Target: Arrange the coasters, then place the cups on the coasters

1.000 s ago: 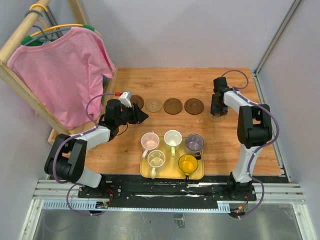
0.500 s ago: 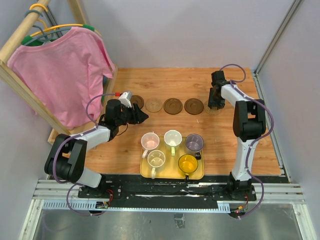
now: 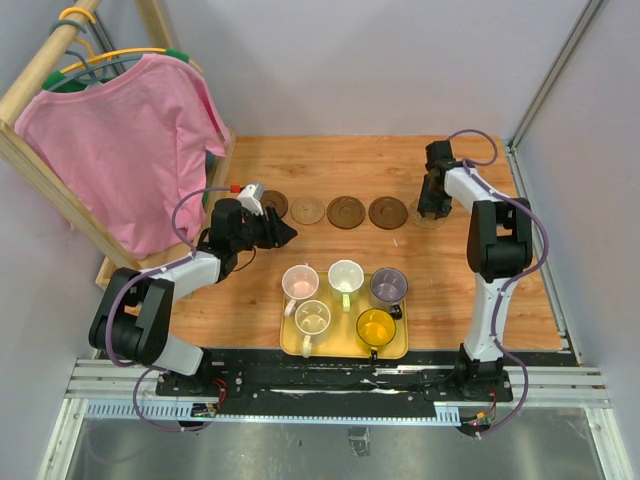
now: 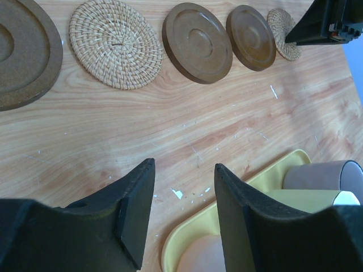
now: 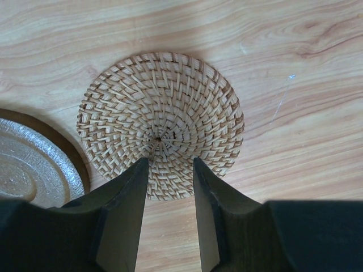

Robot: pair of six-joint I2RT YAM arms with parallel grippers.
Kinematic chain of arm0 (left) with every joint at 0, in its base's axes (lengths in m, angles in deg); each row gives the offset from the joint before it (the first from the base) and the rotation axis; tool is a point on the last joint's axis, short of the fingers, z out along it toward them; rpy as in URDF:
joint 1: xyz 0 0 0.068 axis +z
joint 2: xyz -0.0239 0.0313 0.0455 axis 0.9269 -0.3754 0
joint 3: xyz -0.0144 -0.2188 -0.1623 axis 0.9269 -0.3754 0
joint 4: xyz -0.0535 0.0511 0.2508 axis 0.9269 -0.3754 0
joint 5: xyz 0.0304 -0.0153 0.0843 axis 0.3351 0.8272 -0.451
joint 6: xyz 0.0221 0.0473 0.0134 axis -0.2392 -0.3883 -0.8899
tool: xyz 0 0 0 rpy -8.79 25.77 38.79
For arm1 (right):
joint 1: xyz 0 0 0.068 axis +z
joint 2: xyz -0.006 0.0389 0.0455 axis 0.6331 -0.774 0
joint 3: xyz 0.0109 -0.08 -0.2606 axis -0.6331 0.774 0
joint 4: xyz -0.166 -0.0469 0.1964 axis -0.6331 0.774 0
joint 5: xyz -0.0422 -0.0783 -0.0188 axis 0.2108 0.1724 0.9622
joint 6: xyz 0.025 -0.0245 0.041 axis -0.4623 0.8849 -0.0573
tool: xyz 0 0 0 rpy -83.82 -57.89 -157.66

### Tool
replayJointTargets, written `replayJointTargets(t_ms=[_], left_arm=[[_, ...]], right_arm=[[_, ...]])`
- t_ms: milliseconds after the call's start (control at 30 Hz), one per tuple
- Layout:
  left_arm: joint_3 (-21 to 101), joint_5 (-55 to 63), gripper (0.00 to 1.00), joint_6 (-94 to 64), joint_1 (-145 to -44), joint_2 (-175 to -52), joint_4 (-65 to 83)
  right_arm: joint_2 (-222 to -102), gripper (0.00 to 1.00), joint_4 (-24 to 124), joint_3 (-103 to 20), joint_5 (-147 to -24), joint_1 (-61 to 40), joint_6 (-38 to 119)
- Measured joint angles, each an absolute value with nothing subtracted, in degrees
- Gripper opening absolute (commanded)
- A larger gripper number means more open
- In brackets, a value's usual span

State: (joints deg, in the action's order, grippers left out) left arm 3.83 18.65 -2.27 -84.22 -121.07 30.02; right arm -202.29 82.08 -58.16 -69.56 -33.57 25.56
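Observation:
Five coasters lie in a row: dark brown [image 3: 275,206], woven tan [image 3: 308,210], brown [image 3: 346,212], brown [image 3: 388,212], and a woven one [image 3: 430,223] at the right end. My right gripper [image 3: 433,208] stands over that last woven coaster [image 5: 161,113], open [image 5: 170,161], its tips above the disc's near half and nothing between them. My left gripper [image 3: 285,232] is open [image 4: 183,167] and empty, low over the wood between the row and the tray. The cups stand on the yellow tray [image 3: 290,345]: pink [image 3: 299,283], cream [image 3: 345,275], purple [image 3: 388,286], white-green [image 3: 312,318], amber [image 3: 376,327].
A wooden rack with a pink shirt [image 3: 130,150] stands at the table's left rear. Grey walls close the back and the right side. The tray's corner [image 4: 272,175] lies just beyond my left fingertips.
My right gripper has moved toward the far side, and the woven coaster under it has shifted that way, closer into line with the row. The left arm has not moved.

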Motion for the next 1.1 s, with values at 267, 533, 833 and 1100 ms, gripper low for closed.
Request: replayJointTargets(t_ms=[267, 533, 833, 1100], left_arm=[[3.83, 18.65, 0.51, -2.27, -84.22, -121.07, 30.02], [3.83, 18.65, 0.51, -2.23, -84.22, -121.07, 30.02], [3.83, 18.37, 0.51, -2.19, -84.22, -121.07, 30.02], [3.90, 18.15, 0.51, -1.81, -84.22, -121.00, 30.02]], right_arm=[[-201.57, 0.38, 80.88, -56.87, -69.76, -35.14, 23.77], [-200.89, 0.38, 79.57, -55.60, -69.96, -35.62, 23.64], [-200.24, 0.39, 78.37, -54.66, -70.77, -35.69, 25.03], [-197.59, 0.39, 78.85, -52.04, -71.71, -36.15, 27.15]])
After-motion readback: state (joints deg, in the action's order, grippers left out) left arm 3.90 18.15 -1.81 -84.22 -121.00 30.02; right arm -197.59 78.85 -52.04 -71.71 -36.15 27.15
